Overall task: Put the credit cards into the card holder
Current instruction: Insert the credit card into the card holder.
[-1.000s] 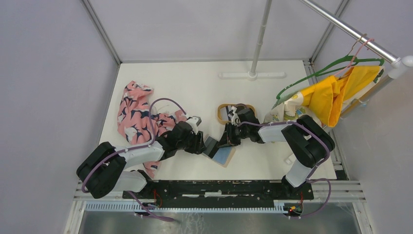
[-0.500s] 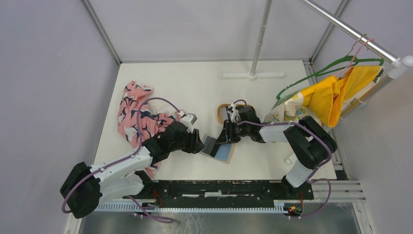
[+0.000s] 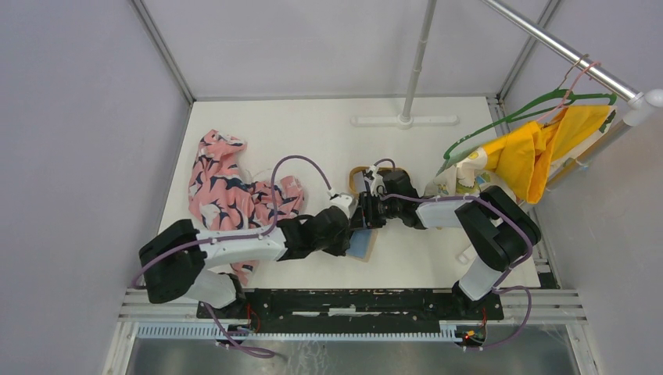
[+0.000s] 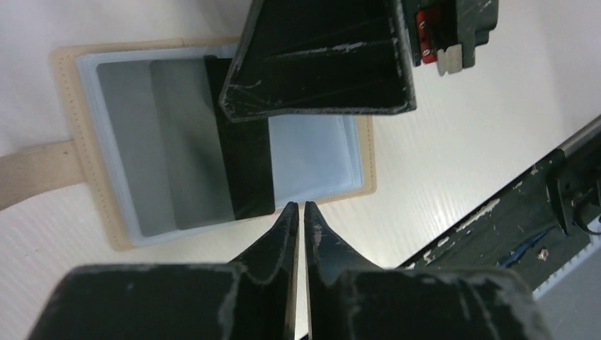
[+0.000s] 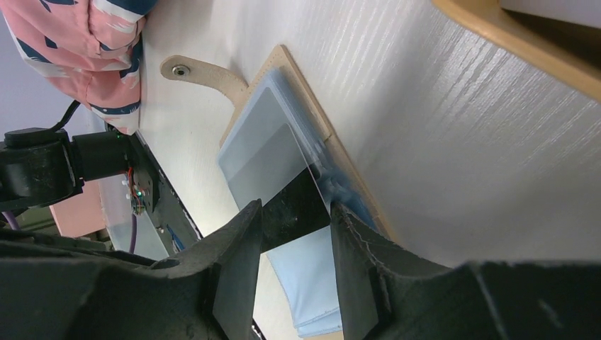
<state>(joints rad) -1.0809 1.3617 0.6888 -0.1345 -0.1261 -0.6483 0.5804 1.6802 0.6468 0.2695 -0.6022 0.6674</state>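
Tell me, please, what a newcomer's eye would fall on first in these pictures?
Both grippers meet over the open tan card holder, near the front middle: the right gripper has a dark credit card between its fingers, and the left gripper is shut at the holder's edge. A pink patterned cloth lies at the left, and a yellow garment hangs at the right.

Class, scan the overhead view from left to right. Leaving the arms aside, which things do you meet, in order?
Pink patterned cloth → card holder → yellow garment on its green hanger.
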